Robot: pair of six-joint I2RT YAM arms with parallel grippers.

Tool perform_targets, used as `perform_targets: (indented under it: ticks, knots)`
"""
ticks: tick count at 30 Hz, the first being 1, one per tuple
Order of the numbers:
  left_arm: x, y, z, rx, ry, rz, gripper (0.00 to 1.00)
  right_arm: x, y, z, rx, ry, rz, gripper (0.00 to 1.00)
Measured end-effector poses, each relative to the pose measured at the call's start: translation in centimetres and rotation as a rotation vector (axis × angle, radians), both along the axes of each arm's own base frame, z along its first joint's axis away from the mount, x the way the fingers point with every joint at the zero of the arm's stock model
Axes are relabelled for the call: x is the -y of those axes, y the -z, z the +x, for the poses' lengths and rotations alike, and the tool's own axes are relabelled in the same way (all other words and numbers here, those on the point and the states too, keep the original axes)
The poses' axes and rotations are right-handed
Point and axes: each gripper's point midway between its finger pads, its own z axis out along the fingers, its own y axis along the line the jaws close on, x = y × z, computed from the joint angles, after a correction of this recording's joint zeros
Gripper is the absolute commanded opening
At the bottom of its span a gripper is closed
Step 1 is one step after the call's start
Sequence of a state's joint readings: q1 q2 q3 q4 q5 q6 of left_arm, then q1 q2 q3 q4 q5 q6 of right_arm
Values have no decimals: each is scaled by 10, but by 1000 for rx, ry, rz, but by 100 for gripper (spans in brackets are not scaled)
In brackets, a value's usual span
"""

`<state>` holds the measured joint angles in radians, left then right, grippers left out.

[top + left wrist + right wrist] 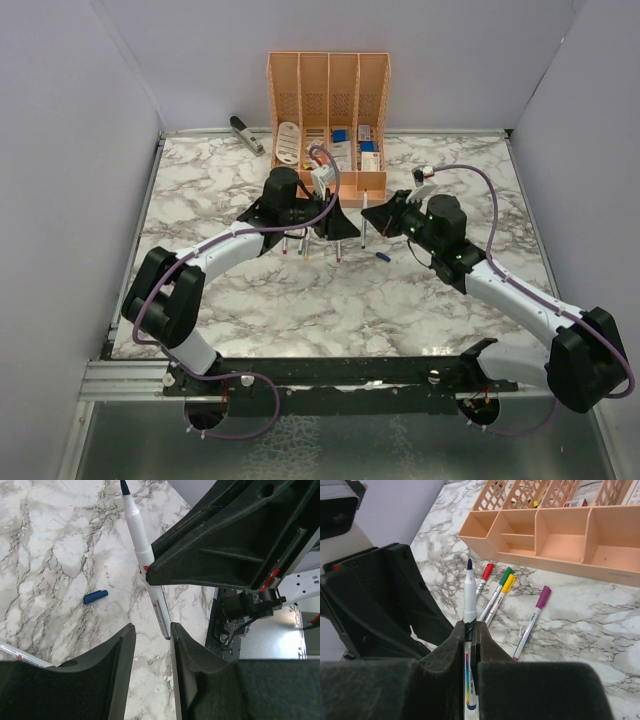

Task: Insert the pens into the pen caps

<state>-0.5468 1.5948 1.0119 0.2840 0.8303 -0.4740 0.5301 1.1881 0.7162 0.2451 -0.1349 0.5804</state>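
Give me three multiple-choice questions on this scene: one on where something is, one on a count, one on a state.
1. Where is the blue cap?
A. on the marble table
B. in the orange organiser
C. on a pen's tip

2. How many capped pens lie on the table?
A. two
B. four
C. six

3. The right gripper is:
A. open and empty
B. shut on a cap
C. shut on the blue-tipped pen

Answers:
1 A, it lies loose on the marble.
2 B, red pen, green pen, yellow pen, purple pen.
3 C, its fingers pinch the uncapped barrel.
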Motion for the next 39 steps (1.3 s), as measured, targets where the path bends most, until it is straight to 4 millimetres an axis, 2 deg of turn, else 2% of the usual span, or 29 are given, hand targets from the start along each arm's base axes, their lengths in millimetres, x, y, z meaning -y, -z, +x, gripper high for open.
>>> perform_targets:
  ticks: [5, 13, 31, 34, 37, 39]
  knots:
    - [4, 3, -2, -14, 7, 0, 38, -6, -6, -4, 7, -35, 33, 1]
    - [7, -4, -1, -3, 6, -26, 38, -11, -12, -6, 13, -56, 68, 1]
    - [16, -7, 6, -17, -1, -66, 38, -16, -8, -7, -1, -78, 94, 1]
    - [17, -8, 7, -13, -1, -74, 32, -16, -8, -7, -4, -80, 95, 1]
    - [17, -8, 8, -19, -3, -76, 18, -16, -8, -7, -5, -79, 95, 1]
    - [17, -9, 8, -18, -1, -79, 16, -16, -7, -7, -5, -78, 94, 1]
